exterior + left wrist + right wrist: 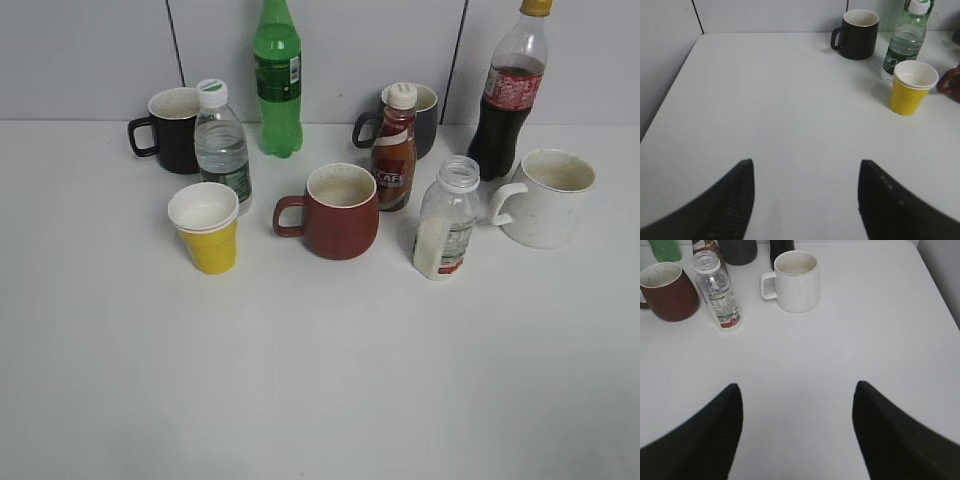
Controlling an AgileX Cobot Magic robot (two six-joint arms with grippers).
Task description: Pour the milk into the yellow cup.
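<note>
Fingers of both arms stand spread wide and empty: the left gripper [805,200] hangs over bare desk [320,400] with the yellow cup [912,87] well ahead of it and to its right, and the right gripper [797,432] hangs likewise over bare desk, the milk [720,292] well ahead and to its left. Neither pair of fingers touches anything. In the exterior view no arm reaches into the group of vessels.

The milk [447,218] is a small clear bottle without a cap, standing upright on the desk, with white liquid filling roughly its lower part. It stands between the reddish-brown mug [338,210] on its left and the white mug [548,197] on its right, with the brown coffee bottle [394,148] just behind it. The yellow cup [207,227] stands upright at the left of the group, just in front of the capped water bottle [221,143] and near the black mug [170,128]; its white inside appears empty. The reddish-brown mug lies between cup and milk.

Judged from this arrangement, no part of the task is done: the milk is ungrasped and the cup unfilled. Remaining are the approach, most plausibly by the right arm, which is nearer; the grasp on the bottle's body; the carry across or around the reddish-brown mug; the tilt over the cup; and setting the bottle down.
</note>
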